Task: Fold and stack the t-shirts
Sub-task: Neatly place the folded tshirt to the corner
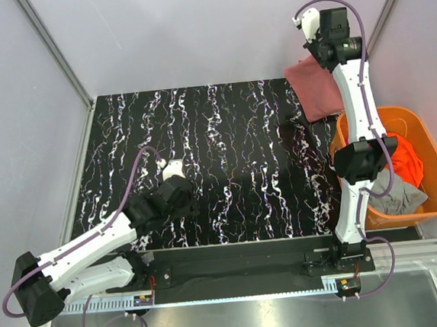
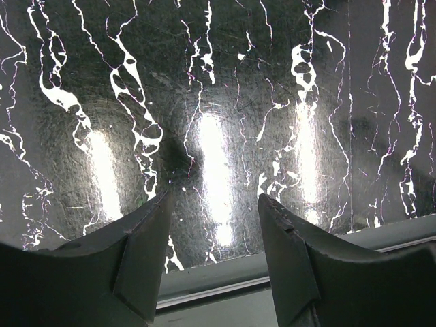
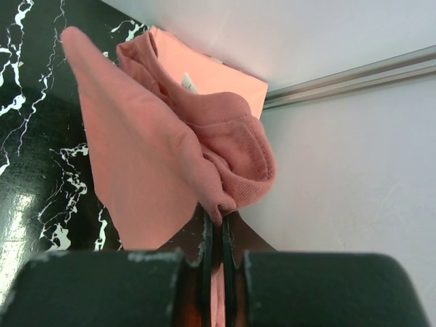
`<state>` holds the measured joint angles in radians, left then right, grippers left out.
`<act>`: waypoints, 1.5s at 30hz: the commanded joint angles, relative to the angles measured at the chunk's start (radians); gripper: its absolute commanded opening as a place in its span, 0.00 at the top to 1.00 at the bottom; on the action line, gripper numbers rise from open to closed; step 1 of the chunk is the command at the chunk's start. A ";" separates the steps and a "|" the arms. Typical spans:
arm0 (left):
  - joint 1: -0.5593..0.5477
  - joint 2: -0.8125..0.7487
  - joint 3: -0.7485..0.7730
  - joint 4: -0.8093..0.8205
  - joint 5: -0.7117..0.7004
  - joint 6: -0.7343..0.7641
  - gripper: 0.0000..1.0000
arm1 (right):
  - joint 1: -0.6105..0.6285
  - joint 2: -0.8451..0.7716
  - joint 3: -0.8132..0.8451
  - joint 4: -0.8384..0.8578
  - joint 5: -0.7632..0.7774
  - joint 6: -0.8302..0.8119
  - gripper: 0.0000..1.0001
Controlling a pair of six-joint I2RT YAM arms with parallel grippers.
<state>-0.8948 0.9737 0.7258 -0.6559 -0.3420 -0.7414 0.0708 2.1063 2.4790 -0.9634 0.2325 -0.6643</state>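
Table (image 1: 233,154): black top with white veining, centre. Basket (image 1: 429,133): orange plastic, at the table's right edge, near side.

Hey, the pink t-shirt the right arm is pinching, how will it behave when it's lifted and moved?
Probably floppy: the pink t-shirt bunches in loose folds at the right fingers. Likely light, since a thin pinch at one edge seems to hold the bunch up. It would probably drape and drag on the table rather than keep shape.

White-and-black arms (image 1: 96,247), purple cables (image 1: 134,178)
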 commanded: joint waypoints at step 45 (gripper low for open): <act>0.005 0.062 0.018 0.041 0.047 -0.007 0.43 | -0.104 0.093 0.113 0.135 -0.110 0.042 1.00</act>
<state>-0.8948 1.0279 0.7258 -0.6525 -0.3084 -0.7593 -0.0235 2.1887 2.5500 -0.9028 0.1356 -0.6365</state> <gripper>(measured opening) 0.572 0.040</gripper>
